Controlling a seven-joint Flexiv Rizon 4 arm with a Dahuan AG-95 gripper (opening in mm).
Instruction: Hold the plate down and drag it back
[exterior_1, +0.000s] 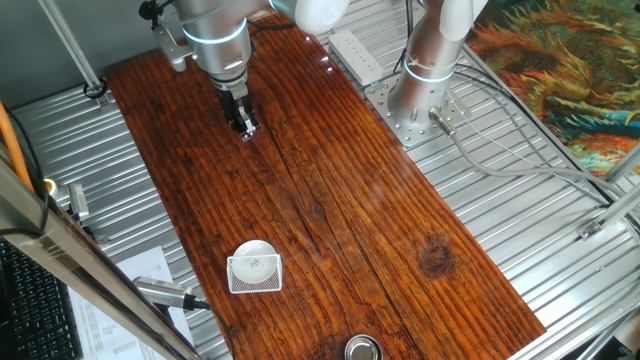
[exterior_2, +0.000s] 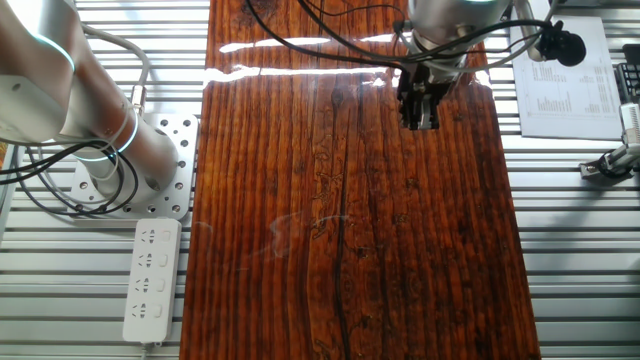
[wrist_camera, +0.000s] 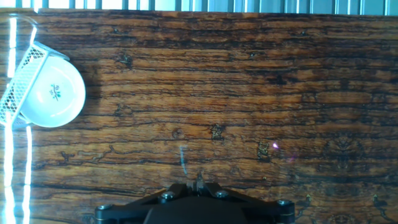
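dark wood tabletop (exterior_1: 330, 210); ribbed metal surround (exterior_1: 520, 220)

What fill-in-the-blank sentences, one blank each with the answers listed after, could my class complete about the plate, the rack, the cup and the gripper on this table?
1. The plate is round and ____ in colour.
2. The wire-mesh rack ____ the plate's edge.
3. The gripper holds ____.
4. The shiny cup stands on the ____ table.

Missing words: white; overlaps; nothing; wooden
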